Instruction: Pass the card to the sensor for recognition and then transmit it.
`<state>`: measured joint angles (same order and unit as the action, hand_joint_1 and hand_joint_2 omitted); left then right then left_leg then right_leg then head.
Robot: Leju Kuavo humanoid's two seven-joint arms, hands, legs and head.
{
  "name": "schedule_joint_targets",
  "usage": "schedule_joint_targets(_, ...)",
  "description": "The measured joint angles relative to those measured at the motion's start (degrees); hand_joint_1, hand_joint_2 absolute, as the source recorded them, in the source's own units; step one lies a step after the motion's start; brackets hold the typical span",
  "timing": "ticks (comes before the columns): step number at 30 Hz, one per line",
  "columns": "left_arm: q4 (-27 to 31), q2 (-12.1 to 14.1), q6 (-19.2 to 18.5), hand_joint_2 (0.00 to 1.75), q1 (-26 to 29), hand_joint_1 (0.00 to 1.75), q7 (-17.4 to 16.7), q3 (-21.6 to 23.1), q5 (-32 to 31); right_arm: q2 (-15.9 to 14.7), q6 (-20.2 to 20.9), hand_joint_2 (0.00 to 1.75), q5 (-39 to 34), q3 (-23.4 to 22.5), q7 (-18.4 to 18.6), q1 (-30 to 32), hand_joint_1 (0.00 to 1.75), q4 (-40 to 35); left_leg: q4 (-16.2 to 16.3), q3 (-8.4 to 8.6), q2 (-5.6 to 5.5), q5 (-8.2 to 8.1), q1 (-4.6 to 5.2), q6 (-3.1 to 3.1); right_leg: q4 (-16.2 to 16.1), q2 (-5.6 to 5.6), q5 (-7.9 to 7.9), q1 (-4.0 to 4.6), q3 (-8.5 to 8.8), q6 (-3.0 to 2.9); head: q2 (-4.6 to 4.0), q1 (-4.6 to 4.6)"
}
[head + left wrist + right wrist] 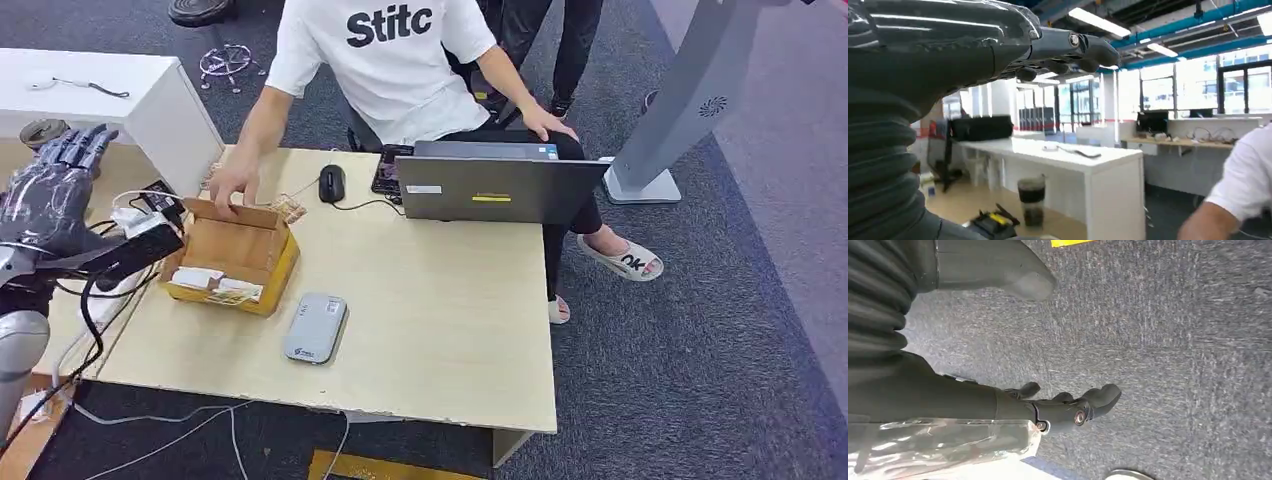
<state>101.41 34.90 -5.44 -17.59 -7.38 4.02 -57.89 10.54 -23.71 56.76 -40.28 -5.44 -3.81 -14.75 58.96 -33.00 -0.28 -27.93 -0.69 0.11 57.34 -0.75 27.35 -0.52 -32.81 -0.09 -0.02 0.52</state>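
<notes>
The left hand (50, 195) is seen raised at the near left corner of the worktop (430, 300), its fingers (80, 145) spread and slightly bent, with nothing held in them. In the left wrist view the same hand (998, 45) is shown lifted in the air, fingertips curled a little and empty, with a white counter (1068, 157) and a dark cup (1032, 200) beyond it.

Just to the right of this hand an open cardboard box (232, 262) is placed on the worktop, and cards (215, 283) are seen lying at its near end. A person's hand (232, 185) is rested on the far edge of the box. Farther right of the hand and nearer to the robot, the grey card sensor (315, 327) lies flat on the worktop, apart from the box. A mouse (331, 183) and a laptop (490, 182) are set at the far edge, well away from the hand.

The right hand (1058, 407) is seen hanging over grey carpet (1173, 340), its fingers loosely apart and holding nothing.
</notes>
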Motion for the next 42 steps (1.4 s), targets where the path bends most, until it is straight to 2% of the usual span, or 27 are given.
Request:
schedule_joint_targets(6, 2.21, 1.53, 0.83, 1.75, 1.89, 0.00, -1.43, 2.32, -3.71, 0.00, 0.02, 1.75, 0.02, -0.39, -0.07, 0.27, 0.00, 0.26, 0.00, 0.00, 0.03, 0.00, 0.00, 0.00, 0.00, -0.03, 0.00, 0.00, -0.01, 0.00, 0.00, 0.02)
schedule_joint_targets(11, 2.34, 1.45, 3.04, 1.75, 5.19, 0.00, -3.15, 2.91, -8.60, 0.00, 0.09, 1.75, 0.94, -0.88, 0.28, 0.29, 0.00, 0.57, 0.00, 0.00, 0.02, -0.01, 0.00, 0.00, 0.00, -0.03, 0.00, -0.01, -0.01, 0.00, 0.00, 0.02)
schedule_joint_targets(14, 1.56, 1.27, 3.08, 1.75, 7.89, 0.00, -2.76, 2.91, -8.45, 0.02, 0.09, 1.75, 1.74, -1.22, 0.65, 0.31, 0.00, 0.66, 0.00, 0.00, 0.03, -0.01, 0.01, 0.00, 0.00, -0.03, 0.00, -0.01, -0.01, 0.00, 0.00, 0.02)
schedule_joint_targets(20, -0.48, -0.72, 4.07, 1.75, 14.81, 0.00, -0.44, 3.28, -7.51, 0.09, 0.11, 1.75, 2.23, -1.31, 0.94, 0.33, 0.00, 0.74, 0.00, -0.02, 0.06, -0.03, 0.01, 0.02, -0.01, -0.04, 0.01, -0.01, -0.04, 0.00, 0.00, 0.02)
schedule_joint_targets(27, -1.04, -2.86, 4.74, 1.75, 18.23, 0.00, 0.30, 4.38, -7.53, 0.07, -0.02, 1.75, 3.26, -1.40, 1.29, 0.37, 0.00, 0.76, 0.00, -0.03, 0.04, -0.03, 0.03, 0.03, -0.02, -0.03, 0.01, -0.01, -0.03, 0.01, 0.00, 0.02)
schedule_joint_targets(42, -1.26, -4.78, 4.77, 1.75, 19.78, 0.00, 0.43, 5.90, -7.55, 0.09, -0.04, 1.75, 4.09, -1.42, 1.49, 0.41, 0.00, 0.79, 0.00, -0.04, 0.03, -0.03, 0.00, 0.02, -0.02, 0.00, 0.01, 0.00, -0.03, 0.01, 0.00, 0.00)
